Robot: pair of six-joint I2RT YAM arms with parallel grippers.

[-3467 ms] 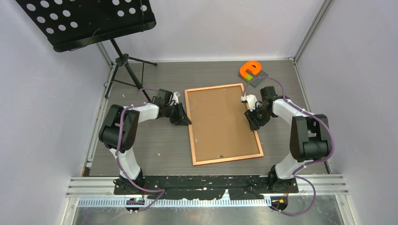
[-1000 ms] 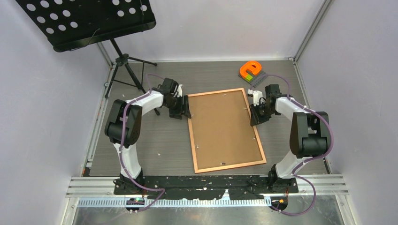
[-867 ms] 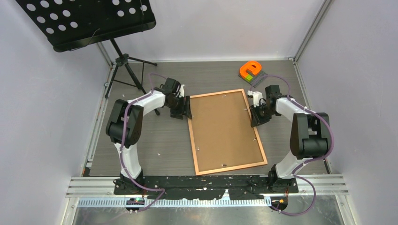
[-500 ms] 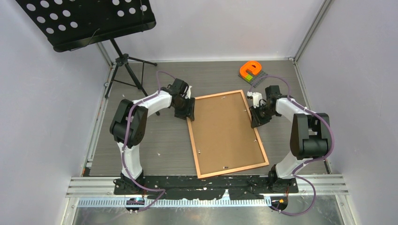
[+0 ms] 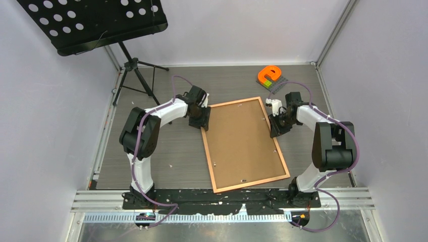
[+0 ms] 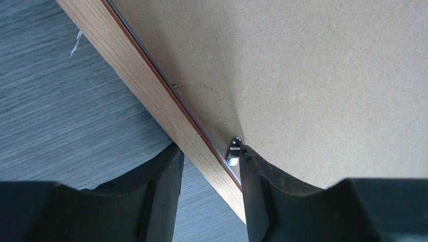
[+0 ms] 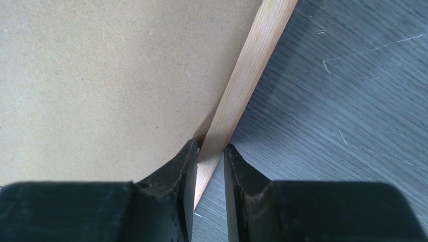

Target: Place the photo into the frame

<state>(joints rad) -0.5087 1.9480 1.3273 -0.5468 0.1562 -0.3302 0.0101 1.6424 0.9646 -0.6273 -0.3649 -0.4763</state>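
The frame [image 5: 212, 149] lies face down and skewed on the grey table, its brown backing board [image 5: 247, 143] facing up. The photo is hidden. My left gripper [image 5: 201, 122] is at the frame's far left border. In the left wrist view this gripper [image 6: 207, 156] straddles the wooden border [image 6: 146, 85] diagonally, one finger against a small metal tab [image 6: 234, 149]. My right gripper [image 5: 275, 128] is at the right border. In the right wrist view it [image 7: 209, 151] is pinched shut on the wooden strip [image 7: 252, 65], beside the board [image 7: 101, 75].
A black perforated music stand [image 5: 96, 25] on a tripod [image 5: 134, 70] stands at the far left. An orange piece on a grey plate [image 5: 268, 75] lies behind the frame's far right corner. White walls close in on both sides.
My left gripper has moved slightly away. The frame has turned, its near end swinging right. The right gripper has hardly moved.
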